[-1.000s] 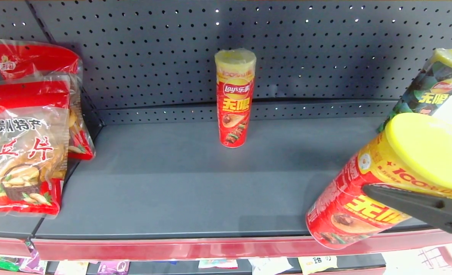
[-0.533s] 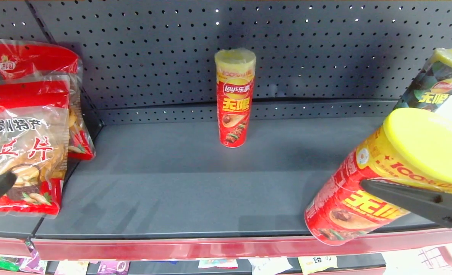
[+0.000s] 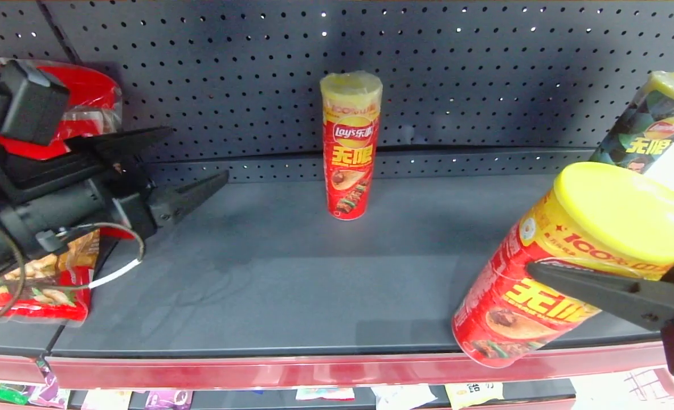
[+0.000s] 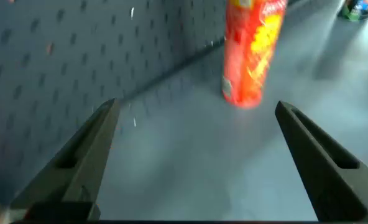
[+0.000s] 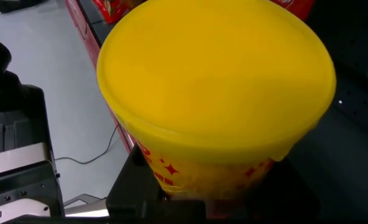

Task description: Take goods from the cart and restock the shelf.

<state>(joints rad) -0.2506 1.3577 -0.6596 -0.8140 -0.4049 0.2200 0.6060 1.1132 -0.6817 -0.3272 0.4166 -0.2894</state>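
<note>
Now the right hand (image 3: 579, 265) grips a tilted red chip can (image 3: 505, 310).

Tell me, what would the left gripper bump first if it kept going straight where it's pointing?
Probably the upright red chips can: it stands nearly straight ahead of the open left gripper. Depth is unclear, so that's a guess.

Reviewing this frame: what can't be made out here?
Head view: snack bags largely covered by the left arm.
Head view: dark green can's base hidden behind the held can, side cut by the edge.
Left wrist view: standing can blurred, top cut off by the edge.
Right wrist view: held can's body hidden under its own yellow lid.
</note>
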